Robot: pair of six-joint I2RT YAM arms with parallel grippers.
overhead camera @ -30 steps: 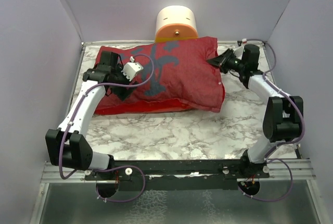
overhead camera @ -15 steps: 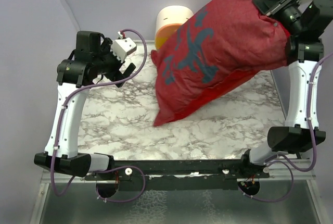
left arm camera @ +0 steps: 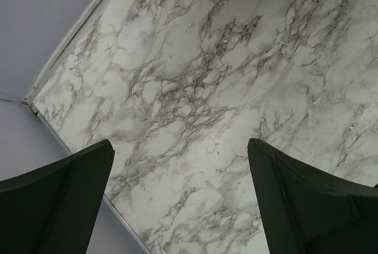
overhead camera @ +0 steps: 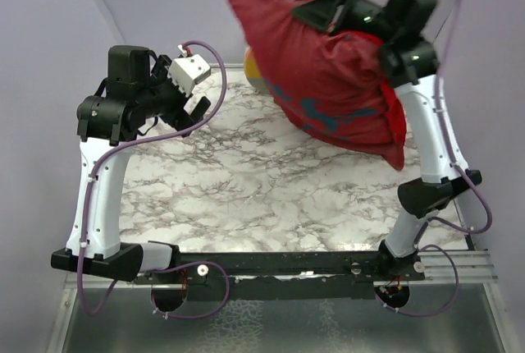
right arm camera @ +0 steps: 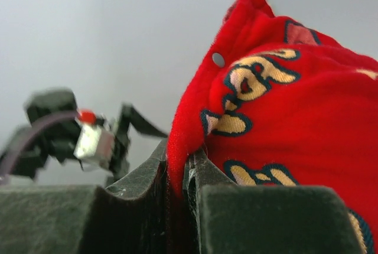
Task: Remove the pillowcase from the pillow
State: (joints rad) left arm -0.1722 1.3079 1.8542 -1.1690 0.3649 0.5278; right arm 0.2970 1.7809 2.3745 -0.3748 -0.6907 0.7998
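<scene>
The bright red pillowcase [overhead camera: 328,74] hangs in the air over the back right of the table, limp and loose. The white pillow is not in view. My right gripper [overhead camera: 321,10] is raised high and shut on an edge fold of the pillowcase. In the right wrist view the red fabric [right arm camera: 283,124] is pinched between the two fingers of that gripper [right arm camera: 177,160]. My left gripper [overhead camera: 197,111] is open and empty, held above the back left of the table, apart from the pillowcase. The left wrist view shows its fingers [left arm camera: 180,145] wide apart over bare marble.
The marble table [overhead camera: 246,181] lies below both arms. A cream-and-orange cylinder [overhead camera: 253,70] at the back is mostly hidden behind the hanging pillowcase. Grey walls stand close on the left, back and right. The left arm [right arm camera: 88,139] shows in the right wrist view.
My right gripper has lifted the pillowcase off the table and swung it up. My left gripper opened a little wider, rose and now holds nearly still.
</scene>
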